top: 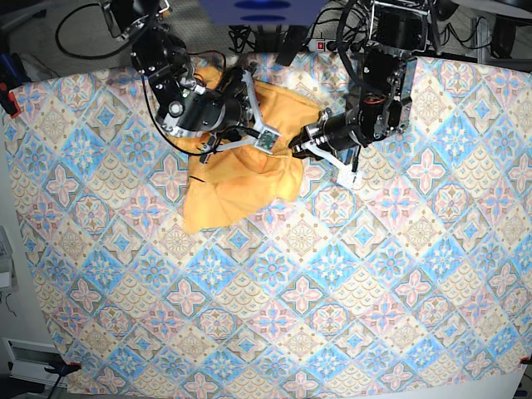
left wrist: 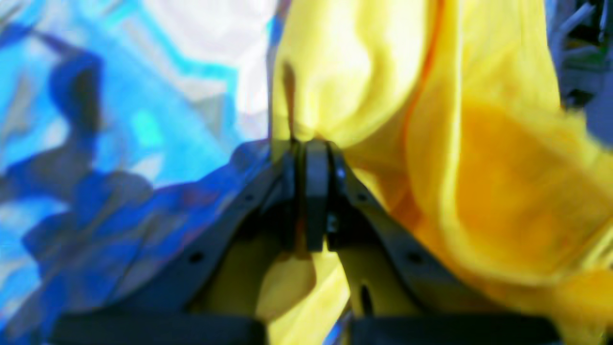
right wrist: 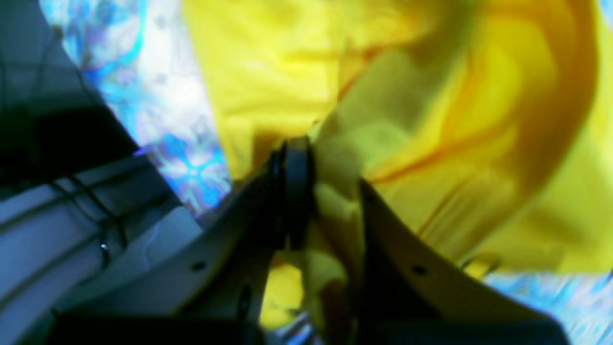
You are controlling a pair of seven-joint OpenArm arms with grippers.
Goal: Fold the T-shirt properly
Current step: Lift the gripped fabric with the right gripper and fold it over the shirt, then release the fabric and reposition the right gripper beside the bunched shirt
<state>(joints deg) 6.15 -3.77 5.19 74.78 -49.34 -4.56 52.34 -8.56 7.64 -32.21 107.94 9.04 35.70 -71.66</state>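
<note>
The yellow-orange T-shirt (top: 233, 191) lies bunched on the far left-centre of the table, and part of it is lifted between the two arms. In the base view my left gripper (top: 298, 148) comes in from the right and pinches the shirt's right edge. Its wrist view shows the left gripper (left wrist: 311, 143) shut on a fold of the T-shirt (left wrist: 479, 167). My right gripper (top: 264, 141) reaches over the shirt from the left. In its wrist view the right gripper (right wrist: 306, 143) is shut on the gathered cloth of the T-shirt (right wrist: 268, 72). The two grippers are close together.
A blue-pink patterned tablecloth (top: 332, 274) covers the whole table. Cables and a power strip (top: 324, 37) lie behind the far edge. A red clamp (top: 8, 100) holds the cloth at the left edge.
</note>
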